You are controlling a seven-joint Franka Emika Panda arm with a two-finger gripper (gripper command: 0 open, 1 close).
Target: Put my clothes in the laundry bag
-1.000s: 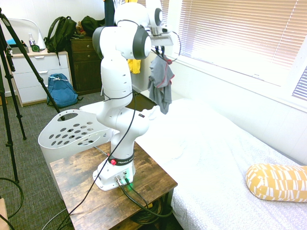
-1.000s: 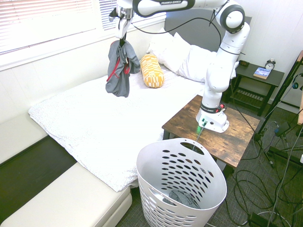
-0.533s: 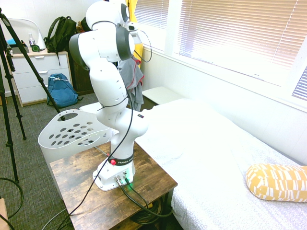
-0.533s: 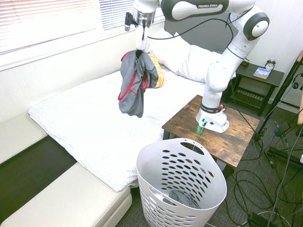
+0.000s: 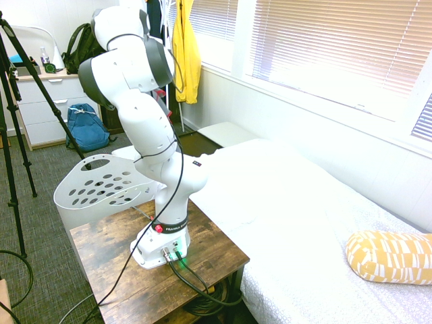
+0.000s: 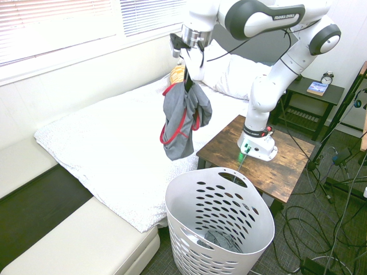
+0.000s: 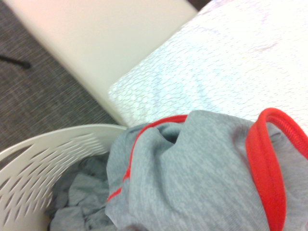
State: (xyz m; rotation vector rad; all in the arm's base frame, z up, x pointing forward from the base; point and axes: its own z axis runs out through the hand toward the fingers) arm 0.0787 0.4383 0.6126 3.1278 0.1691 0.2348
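The grey garment with red trim (image 6: 182,117) runs off the wrist view's edge — the white perforated plastic laundry basket (image 7: 86,139) too, cut short.

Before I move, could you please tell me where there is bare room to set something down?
The bed has a wide bare stretch between the window wall and the laundry basket. The wooden table is bare beside the arm's base. It is crowded above the basket's bed-side rim, where the grey garment hangs, and inside, where grey cloth lies.
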